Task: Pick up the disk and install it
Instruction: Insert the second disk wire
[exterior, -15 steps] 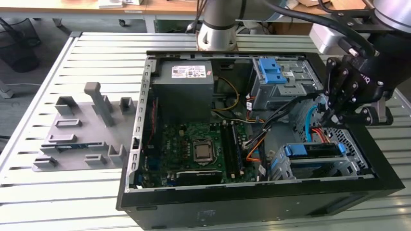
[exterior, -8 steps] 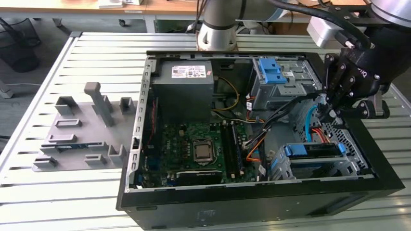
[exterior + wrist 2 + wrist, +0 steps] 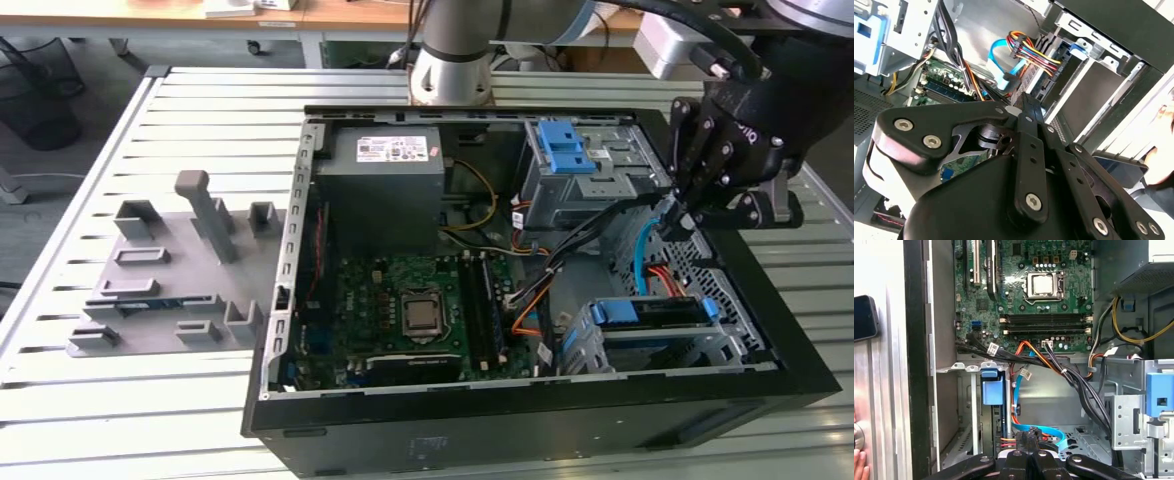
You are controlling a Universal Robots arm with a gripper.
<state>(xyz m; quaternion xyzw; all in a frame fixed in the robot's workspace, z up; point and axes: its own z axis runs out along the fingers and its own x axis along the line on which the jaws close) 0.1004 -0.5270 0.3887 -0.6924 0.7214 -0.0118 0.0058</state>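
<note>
Open computer case (image 3: pixel 534 395) lies on its side on the slatted desk (image 3: pixel 200 90). The disk (image 3: pixel 654 312), in its blue bracket, sits in the metal drive cage (image 3: pixel 721 345) at the case's corner, about 4 o'clock from the motherboard (image 3: pixel 407 315) in the exterior view. The claw (image 3: pixel 683 222) hangs over the case's edge on the exterior view's right, and the disk lies below it, at roughly 6 o'clock from the claw and apart from it, with a light blue flat cable (image 3: pixel 645 250) running between them. In the first wrist view the claw (image 3: pixel 1030 452) has its black fingers (image 3: pixel 1026 440) pressed together, nothing visibly pinched between them, tips just at the blue cable (image 3: pixel 1039 432) and a bundle of orange and red wires (image 3: pixel 1016 420). The disk's blue bracket tab (image 3: pixel 992 390) stands at about 11 o'clock from the claw there, near but not touching. Second wrist view: black claw linkage (image 3: pixel 1024 165) in the foreground, the blue cable (image 3: pixel 1001 65) and coloured power wires (image 3: pixel 1031 55) behind it. Grey power supply box (image 3: pixel 394 180) at 12 o'clock from the motherboard. Grey plastic fixture (image 3: pixel 174 270) on the desk at 9 o'clock from the case. A person's fingertips (image 3: pixel 860 467) show at the desk edge in the first wrist view, beside a dark phone (image 3: pixel 864 317).
</note>
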